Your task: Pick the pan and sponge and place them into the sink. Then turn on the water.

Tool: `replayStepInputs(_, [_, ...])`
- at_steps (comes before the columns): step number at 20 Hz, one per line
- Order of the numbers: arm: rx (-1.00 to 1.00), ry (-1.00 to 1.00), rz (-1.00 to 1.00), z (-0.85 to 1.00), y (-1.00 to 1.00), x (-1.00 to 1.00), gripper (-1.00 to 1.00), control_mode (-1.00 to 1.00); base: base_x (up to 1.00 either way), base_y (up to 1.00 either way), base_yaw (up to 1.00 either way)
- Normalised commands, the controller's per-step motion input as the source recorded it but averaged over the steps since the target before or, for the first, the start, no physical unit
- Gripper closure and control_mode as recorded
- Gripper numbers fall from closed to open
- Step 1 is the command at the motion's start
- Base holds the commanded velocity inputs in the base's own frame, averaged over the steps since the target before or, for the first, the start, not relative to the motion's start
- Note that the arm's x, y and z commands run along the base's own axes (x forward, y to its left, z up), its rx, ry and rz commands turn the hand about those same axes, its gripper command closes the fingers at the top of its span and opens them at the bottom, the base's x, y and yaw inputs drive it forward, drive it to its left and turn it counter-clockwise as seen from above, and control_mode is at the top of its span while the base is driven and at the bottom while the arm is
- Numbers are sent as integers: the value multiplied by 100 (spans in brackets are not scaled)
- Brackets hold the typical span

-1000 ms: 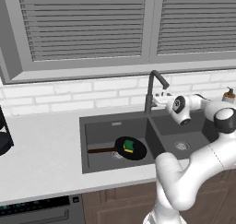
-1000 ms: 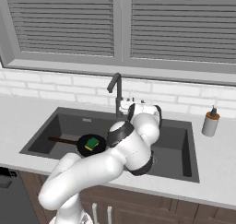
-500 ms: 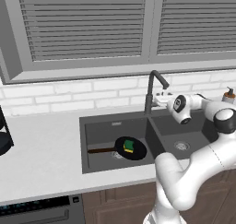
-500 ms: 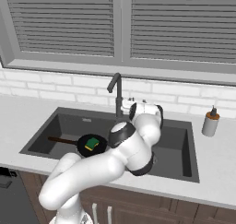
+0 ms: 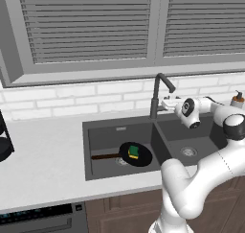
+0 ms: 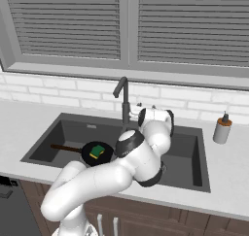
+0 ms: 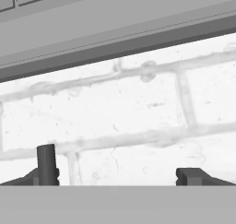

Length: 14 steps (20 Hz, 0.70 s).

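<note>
The pan (image 5: 136,154) lies flat in the left basin of the sink (image 5: 100,167). It is round, black and shallow. Its long thin brown handle sticks out toward 9 o'clock. The sponge (image 5: 133,152) sits inside the pan, near the middle. It is a small block, yellow with a green layer.

The sink is big, dark grey and has two basins. A round metal drain (image 5: 188,151) shows in the right basin. The dark bent faucet (image 5: 157,94) stands at the back of the sink, at 12 o'clock from the wall between the two basins.

The white arm rises in front of the sink and bends over the right basin. The gripper (image 5: 168,103) is up by the faucet, just beside it at 3 o'clock, and points at the white brick wall (image 7: 138,108). Its two dark fingers (image 7: 46,165) stand wide apart and hold nothing.

A beige soap bottle (image 6: 222,128) stands on the light grey counter (image 5: 43,165), at 3 o'clock from the sink.
</note>
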Motion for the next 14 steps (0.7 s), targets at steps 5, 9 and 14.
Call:
replayStepInputs(5, [0, 1, 0, 0, -64, 0, -100, -100, 0, 0, 0])
replayStepInputs(9, [0, 1, 0, 0, -94, -3, -100, -100, 0, 0, 0])
replayStepInputs(14, [2, 3, 0, 0, -100, -6, -100, -100, 0, 0, 0])
